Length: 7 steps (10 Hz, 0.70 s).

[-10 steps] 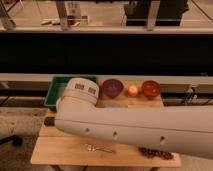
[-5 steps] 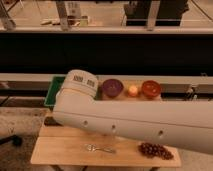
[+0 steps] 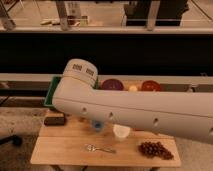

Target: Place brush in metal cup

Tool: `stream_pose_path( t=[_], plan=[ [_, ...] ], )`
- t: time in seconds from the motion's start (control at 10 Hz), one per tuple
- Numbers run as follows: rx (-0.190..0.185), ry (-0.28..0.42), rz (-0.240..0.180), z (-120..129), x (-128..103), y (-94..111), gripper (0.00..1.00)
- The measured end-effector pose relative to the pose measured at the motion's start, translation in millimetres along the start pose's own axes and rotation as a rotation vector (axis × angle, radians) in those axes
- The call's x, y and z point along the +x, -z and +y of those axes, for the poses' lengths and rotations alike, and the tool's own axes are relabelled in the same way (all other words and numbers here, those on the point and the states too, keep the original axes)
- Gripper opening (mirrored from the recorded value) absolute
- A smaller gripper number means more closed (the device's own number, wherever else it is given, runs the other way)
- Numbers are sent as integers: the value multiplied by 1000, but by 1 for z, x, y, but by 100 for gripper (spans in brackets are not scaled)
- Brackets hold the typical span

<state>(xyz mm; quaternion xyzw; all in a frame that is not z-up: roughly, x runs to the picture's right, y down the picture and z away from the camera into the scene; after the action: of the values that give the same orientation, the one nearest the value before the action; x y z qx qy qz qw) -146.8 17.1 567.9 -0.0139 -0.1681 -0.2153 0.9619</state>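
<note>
My white arm (image 3: 130, 107) crosses the view from the right edge to the middle and covers much of the wooden table (image 3: 65, 147). The gripper is out of view; only the arm's thick link and its labelled joint cap (image 3: 82, 71) show. The brush and the metal cup are hidden or out of view. A blue cup (image 3: 97, 124) peeks out just below the arm, and a white cup (image 3: 121, 132) stands to its right. A silver fork (image 3: 99, 148) lies near the table's front.
A flat black block (image 3: 54, 120) lies at the table's left. A bunch of dark grapes (image 3: 155, 149) lies front right. A green tray (image 3: 51, 95), a purple bowl (image 3: 112, 84) and an orange bowl (image 3: 150, 86) stand along the back.
My arm has lifted and swung back, uncovering the grapes first, then the blue cup and the white cup. The fork has not moved.
</note>
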Motion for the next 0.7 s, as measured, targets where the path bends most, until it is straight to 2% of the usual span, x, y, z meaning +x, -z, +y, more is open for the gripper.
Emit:
stream_pose_path(
  t=[0.4, 0.7],
  plan=[
    [-12, -18, 20, -4, 25, -15, 0],
    [-25, -28, 19, 1, 32, -25, 0]
  ],
)
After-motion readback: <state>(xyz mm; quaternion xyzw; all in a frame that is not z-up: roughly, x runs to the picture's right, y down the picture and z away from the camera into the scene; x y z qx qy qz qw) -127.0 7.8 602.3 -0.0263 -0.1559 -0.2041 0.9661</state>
